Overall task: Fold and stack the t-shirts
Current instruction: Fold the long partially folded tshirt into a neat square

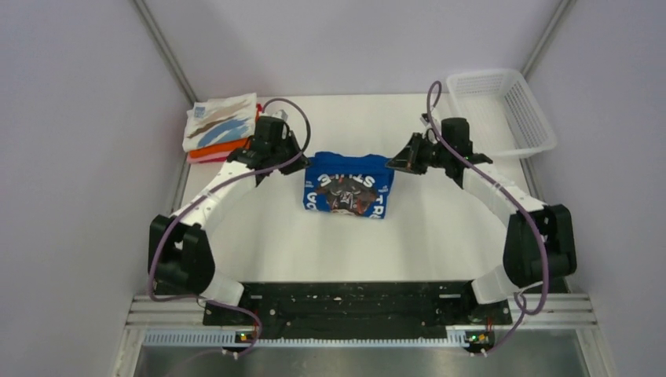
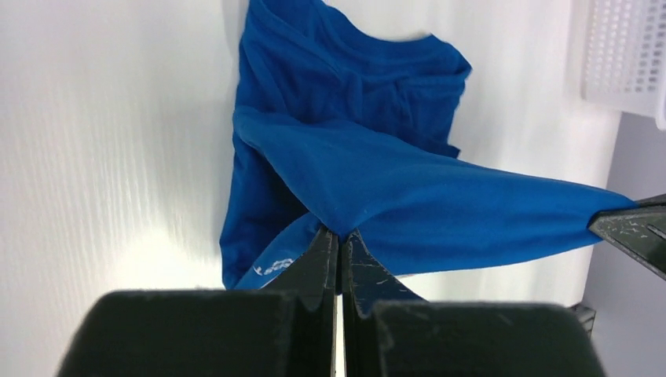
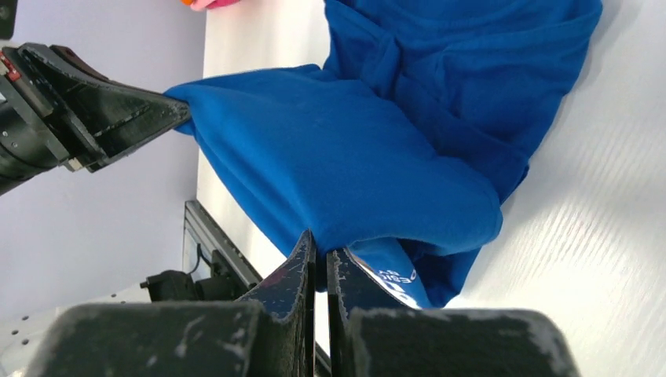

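Note:
The royal-blue t-shirt [image 1: 346,185] with white lettering hangs stretched between both grippers over the table's middle, its lower part resting on the table. My left gripper [image 1: 302,159] is shut on the shirt's left corner; in the left wrist view [image 2: 339,234] the cloth [image 2: 408,196] is pinched between the jaws. My right gripper [image 1: 391,164] is shut on the right corner, seen in the right wrist view [image 3: 320,250] with the cloth [image 3: 345,165] pulled taut. A folded stack sits at the back left: the white tee with brush-strokes [image 1: 221,119] on top, orange [image 1: 229,147] and magenta [image 1: 206,157] tees under it.
A white plastic mesh basket [image 1: 503,110] stands at the back right corner, also in the left wrist view [image 2: 628,55]. Grey walls close in on both sides. The black arm bases and a metal rail [image 1: 353,310] run along the near edge.

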